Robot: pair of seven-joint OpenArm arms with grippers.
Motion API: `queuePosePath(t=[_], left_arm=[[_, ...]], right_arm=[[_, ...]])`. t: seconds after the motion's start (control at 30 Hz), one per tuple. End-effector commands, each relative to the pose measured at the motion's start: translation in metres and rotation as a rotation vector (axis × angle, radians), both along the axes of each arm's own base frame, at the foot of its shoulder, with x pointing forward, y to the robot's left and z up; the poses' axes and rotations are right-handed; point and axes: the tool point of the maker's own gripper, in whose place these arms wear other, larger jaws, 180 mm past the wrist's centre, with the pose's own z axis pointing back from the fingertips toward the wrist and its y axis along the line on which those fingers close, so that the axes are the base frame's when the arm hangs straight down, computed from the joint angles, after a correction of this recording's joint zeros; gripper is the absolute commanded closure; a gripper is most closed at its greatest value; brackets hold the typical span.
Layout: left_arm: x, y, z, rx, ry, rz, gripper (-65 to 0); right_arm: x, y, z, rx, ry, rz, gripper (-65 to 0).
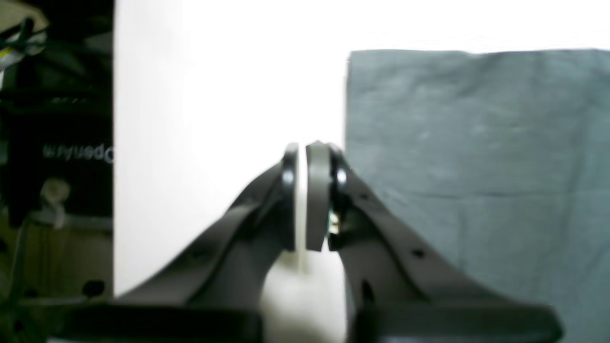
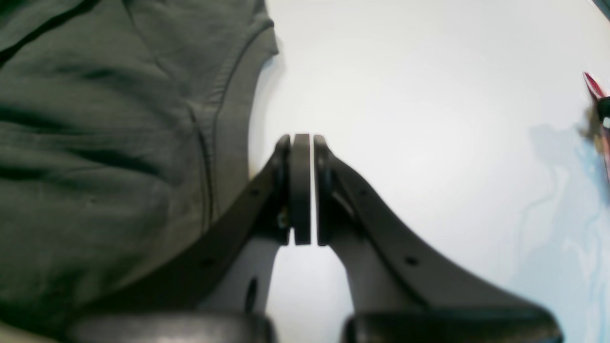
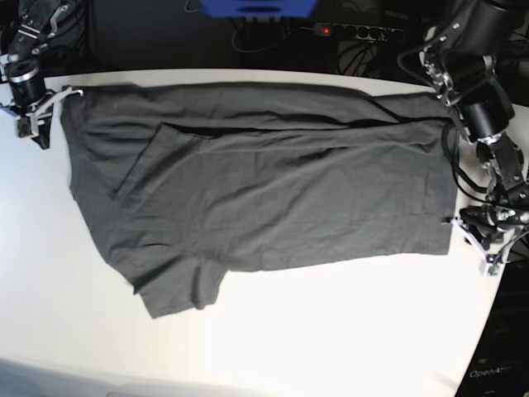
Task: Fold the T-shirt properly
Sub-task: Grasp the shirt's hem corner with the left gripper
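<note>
The dark grey T-shirt (image 3: pixel 264 190) lies spread across the white table (image 3: pixel 331 339), its far long edge folded over toward the middle and one sleeve (image 3: pixel 178 285) sticking out at the near left. My left gripper (image 3: pixel 488 252) sits shut just off the shirt's right edge, empty. In the left wrist view its pads (image 1: pixel 317 190) are pressed together beside the straight hem of the T-shirt (image 1: pixel 476 166). My right gripper (image 3: pixel 31 122) is shut and empty at the shirt's far left corner. In the right wrist view that gripper (image 2: pixel 301 140) hovers over bare table next to the T-shirt (image 2: pixel 119 143).
Behind the table run a power strip (image 3: pixel 355 31) with a red light, cables and a blue object (image 3: pixel 258 8). A black box (image 1: pixel 62 152) stands past the table edge in the left wrist view. A red item (image 2: pixel 595 90) shows at the right wrist view's edge.
</note>
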Motion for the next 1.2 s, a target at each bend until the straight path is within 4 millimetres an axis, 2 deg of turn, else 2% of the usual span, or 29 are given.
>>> queuePosePath(t=[0.0,0.07,0.3,0.37,0.63,0.73,1.03,1.17], left_arm=[[0.013,0.009,0.023,0.025,-0.059,0.002,-3.9],[0.013,0.009,0.022,0.021,-0.060,0.002,-8.1],[0.014,0.010,0.024,0.030,-0.060,0.003,-35.2],[0.014,0.010,0.024,0.030,-0.060,0.003,-39.6],[0.016,0.009,0.024,0.014,-0.071,0.005,-39.2],[0.028,0.006,0.034,0.004,-0.099,0.001,-39.5],[0.050,-0.012,0.013,-0.121,-0.063,0.002,-39.5],[0.052,-0.017,0.001,-0.164,-0.048,0.004,-39.5]], right_arm=[[0.005,-0.006,0.012,-0.014,-0.043,0.005,-1.5],[0.005,-0.006,0.010,-0.010,-0.041,0.002,-1.5],[0.003,-0.006,0.010,-0.010,-0.038,0.002,-1.5],[0.003,-0.006,0.010,-0.010,-0.038,0.002,-1.5],[0.003,-0.006,0.009,-0.010,-0.036,0.002,-1.5],[0.002,-0.006,0.009,-0.010,-0.035,0.002,-1.5],[0.001,-0.006,0.008,-0.010,-0.032,0.002,-1.5],[0.001,-0.006,0.008,-0.010,-0.032,0.002,-1.5]])
